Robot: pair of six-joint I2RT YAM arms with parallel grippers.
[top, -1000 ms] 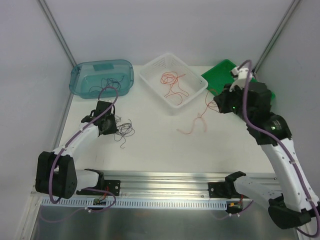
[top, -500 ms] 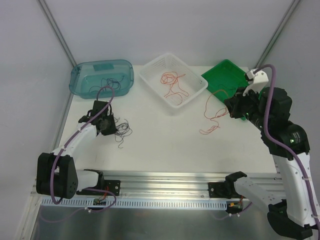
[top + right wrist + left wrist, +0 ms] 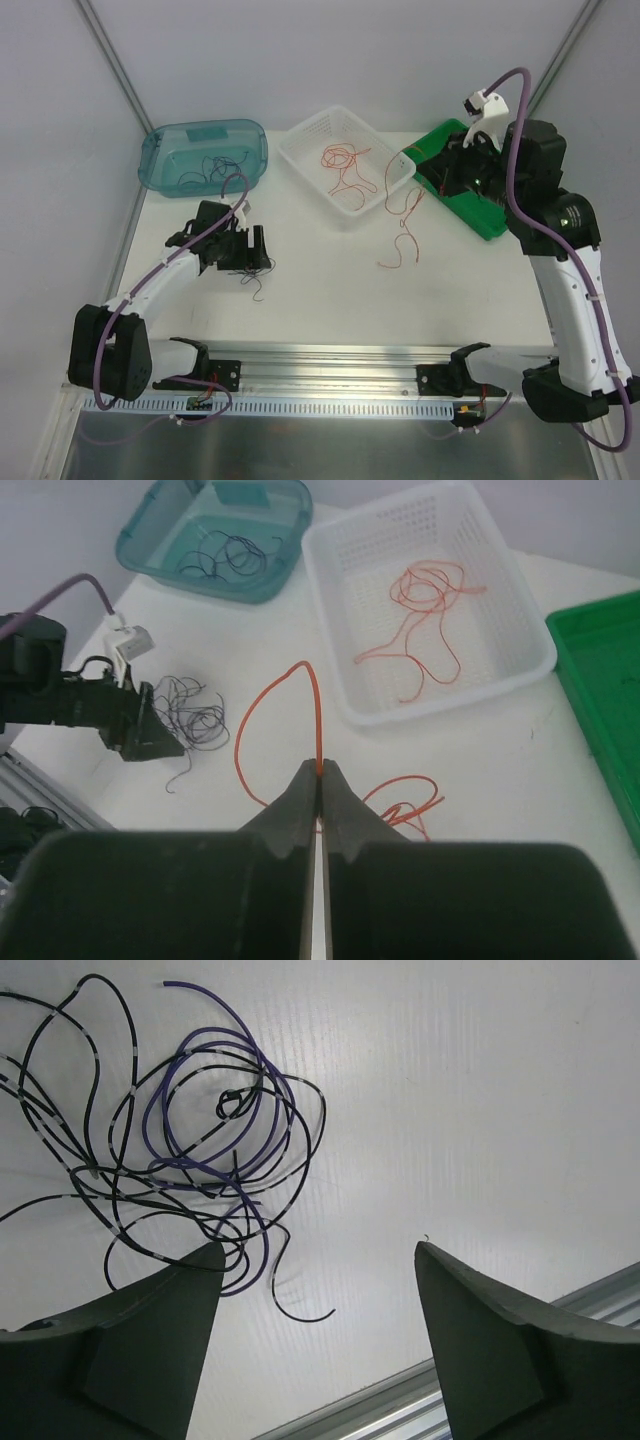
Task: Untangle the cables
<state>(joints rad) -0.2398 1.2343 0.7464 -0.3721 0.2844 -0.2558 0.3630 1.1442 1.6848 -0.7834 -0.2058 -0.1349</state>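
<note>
Left gripper [image 3: 320,1252]: released, jaws spread wide, nothing between them. The black-and-purple cable tangle [image 3: 200,1130] lies on the table [image 3: 320,290] at 10 o'clock from the jaw gap in the wrist view, its lowest loops just beside the left-hand finger [image 3: 150,1340].

Right gripper [image 3: 319,773]: clenched on the orange cable [image 3: 318,720], raised above the table. The cable hangs from the fingertips, its lower loops at 2 o'clock from table centre, just beside the white basket [image 3: 315,186].

A second orange cable [image 3: 345,165] lies inside the basket. The teal bin [image 3: 165,150] at 10 o'clock holds dark cables.
</note>
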